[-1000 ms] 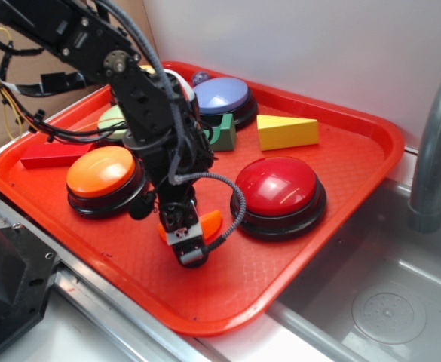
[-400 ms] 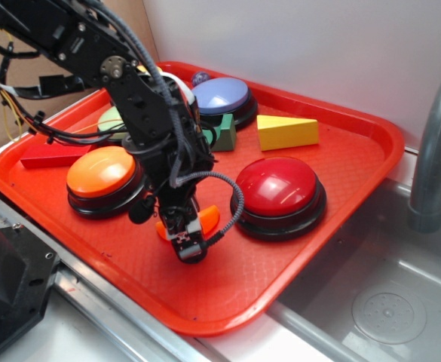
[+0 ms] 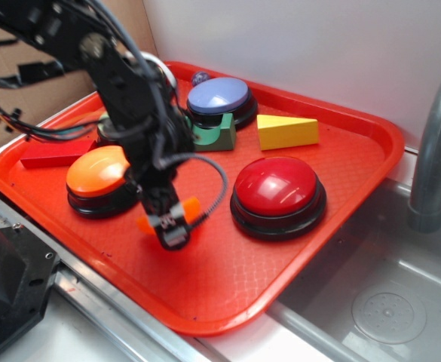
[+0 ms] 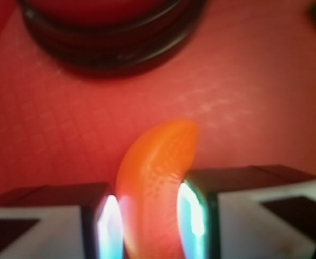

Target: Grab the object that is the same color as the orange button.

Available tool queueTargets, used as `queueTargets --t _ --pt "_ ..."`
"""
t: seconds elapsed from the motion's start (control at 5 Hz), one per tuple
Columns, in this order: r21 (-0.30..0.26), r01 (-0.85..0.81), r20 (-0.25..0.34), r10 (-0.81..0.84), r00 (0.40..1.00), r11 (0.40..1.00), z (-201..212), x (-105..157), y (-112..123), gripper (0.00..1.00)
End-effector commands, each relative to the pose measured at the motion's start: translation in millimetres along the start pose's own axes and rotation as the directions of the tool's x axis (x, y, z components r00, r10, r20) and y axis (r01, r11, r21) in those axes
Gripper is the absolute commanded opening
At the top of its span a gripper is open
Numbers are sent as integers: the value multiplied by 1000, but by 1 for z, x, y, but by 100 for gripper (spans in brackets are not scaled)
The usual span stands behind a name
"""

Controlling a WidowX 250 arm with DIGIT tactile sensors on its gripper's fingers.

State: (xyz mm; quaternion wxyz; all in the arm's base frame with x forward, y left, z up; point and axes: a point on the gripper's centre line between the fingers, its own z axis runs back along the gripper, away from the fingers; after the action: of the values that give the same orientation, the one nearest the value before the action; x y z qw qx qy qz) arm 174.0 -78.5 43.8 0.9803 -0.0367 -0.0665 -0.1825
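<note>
Gripping the orange crescent (image 4: 156,178) between both pads, your tool (image 3: 169,226) is closed down to the width of that small piece. The wrist view shows you the two fingers (image 4: 101,226) pressed against its flanks, with the curved tip poking out ahead of them toward the black base of a button. Its surface looks glossy and faintly dimpled, and it tapers like a fruit slice. From the exterior view you can see orange (image 3: 192,206) peeking out on either side of the tool, which sits just above the tray (image 3: 310,249); whether the piece touches the tray you cannot tell.

Just beside the tool on its left stands the orange button (image 3: 99,175), a smooth shiny dome on a round black base. To its right, near but apart, you have the larger red button (image 3: 277,188), also a glossy dome on black. The tray itself is red plastic with a fine gridded texture and a raised rim.

Farther back, a blue button (image 3: 218,96) sits by the rear rim, with a green block (image 3: 214,134) touching its front. A yellow wedge (image 3: 286,131) lies to the right of those, matte and flat-faced. A red bar (image 3: 54,153) lies at the tray's left side. Beyond the tray's right edge you see a grey metal sink (image 3: 386,302) and a curved faucet (image 3: 430,151).
</note>
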Motion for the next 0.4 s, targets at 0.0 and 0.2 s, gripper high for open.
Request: queueTargets --t 0.0,0.2 --pt "99 -273 51 269 962 957 75 16 18 0" --pt "32 -408 -13 408 913 912 108 25 45 0"
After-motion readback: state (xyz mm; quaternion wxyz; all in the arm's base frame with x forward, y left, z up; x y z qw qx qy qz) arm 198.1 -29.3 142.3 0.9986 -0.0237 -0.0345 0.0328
